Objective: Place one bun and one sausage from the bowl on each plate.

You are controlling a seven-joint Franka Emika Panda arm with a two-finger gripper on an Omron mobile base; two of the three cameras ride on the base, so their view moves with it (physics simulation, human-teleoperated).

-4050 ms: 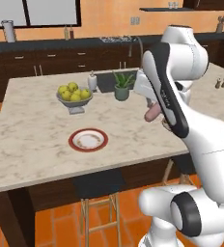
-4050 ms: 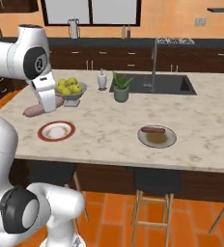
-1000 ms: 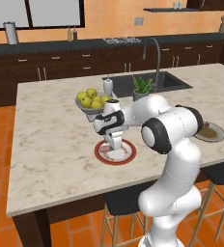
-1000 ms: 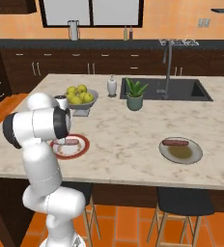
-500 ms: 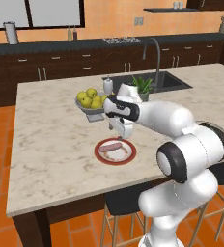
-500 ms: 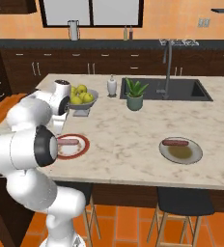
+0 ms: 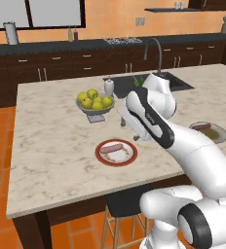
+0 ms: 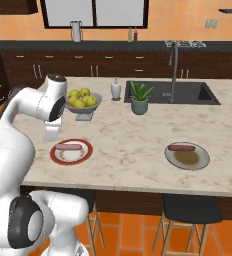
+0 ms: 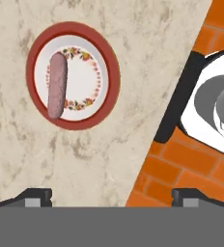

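Gripper (image 9: 111, 195) released, empty — sausage (image 9: 56, 85) on red-rimmed plate (image 9: 109, 72); no legible writing.

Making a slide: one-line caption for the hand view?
Open jaws above a red-rimmed plate holding one sausage on the marble counter.

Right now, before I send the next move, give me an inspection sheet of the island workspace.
Surface: marble island counter.
Job's things: red-rimmed plate holds one sausage, no bun; grey plate holds another sausage, no bun.
Clutter: apple bowl, potted plant, small white bottle.
Grippers: gripper open and empty, above the red-rimmed plate.
Cables: nothing seen.
Surroundings: sink with faucet, stools under the counter, orange tile floor.
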